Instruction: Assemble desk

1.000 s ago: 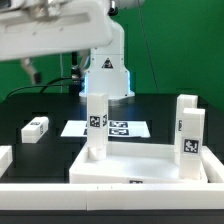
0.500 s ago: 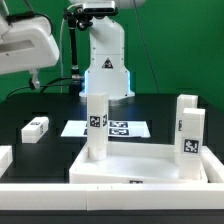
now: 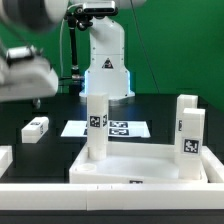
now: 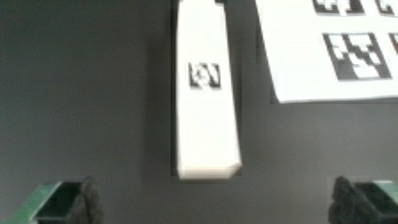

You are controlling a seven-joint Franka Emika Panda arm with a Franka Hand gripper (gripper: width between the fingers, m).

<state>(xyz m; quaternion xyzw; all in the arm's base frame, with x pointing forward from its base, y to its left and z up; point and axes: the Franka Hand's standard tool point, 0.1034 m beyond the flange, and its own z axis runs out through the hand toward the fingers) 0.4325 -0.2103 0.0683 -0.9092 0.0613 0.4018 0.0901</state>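
Gripper [image 4: 217, 197] is hovering wide open, holding nothing, above a loose desk leg [image 4: 208, 90] lying beside the marker board [image 4: 334, 48].

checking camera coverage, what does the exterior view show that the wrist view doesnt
Only the exterior view shows the tabletop panel with three legs standing on it, one toward its left and two toward its right, plus the robot base. Only the wrist view shows the open claw, fingertips apart. Both show the loose leg lying flat and the marker board.
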